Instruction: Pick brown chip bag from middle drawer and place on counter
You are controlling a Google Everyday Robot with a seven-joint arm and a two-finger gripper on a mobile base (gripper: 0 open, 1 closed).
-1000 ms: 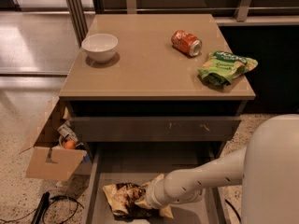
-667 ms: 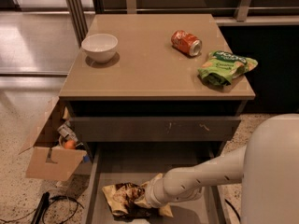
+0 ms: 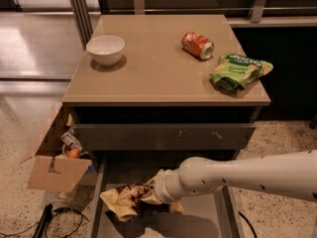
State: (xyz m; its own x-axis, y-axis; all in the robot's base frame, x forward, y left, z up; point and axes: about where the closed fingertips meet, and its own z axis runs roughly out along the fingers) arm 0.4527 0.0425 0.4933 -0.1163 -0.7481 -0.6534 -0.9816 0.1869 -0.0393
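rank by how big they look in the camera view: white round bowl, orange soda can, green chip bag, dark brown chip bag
1. dark brown chip bag, at the gripper in the grey drawer; nearer the camera, so unsure
2. green chip bag
3. white round bowl
4. orange soda can

Non-task items, clock positions from frame centre:
- White bowl point(image 3: 105, 48) at 10 o'clock, upright, nothing visible inside.
- Orange soda can point(image 3: 197, 44) at 1 o'clock, on its side, open end facing 4 o'clock. Well apart from the bowl.
- Green chip bag point(image 3: 240, 71) at 2 o'clock, crumpled, near the can at its 4 o'clock, not touching.
- Grey drawer front point(image 3: 163, 136) just below centre, shut, scratches right of the middle.
- Cardboard box point(image 3: 52, 170) at 8 o'clock on speckled floor point(image 3: 20, 133), flaps open; small orange round item point(image 3: 74, 153) plus wrappers inside.
- Black cable point(image 3: 59, 219) at 7 o'clock, below the box.
- Gripper point(image 3: 144, 195) at 6 o'clock, low in frame.
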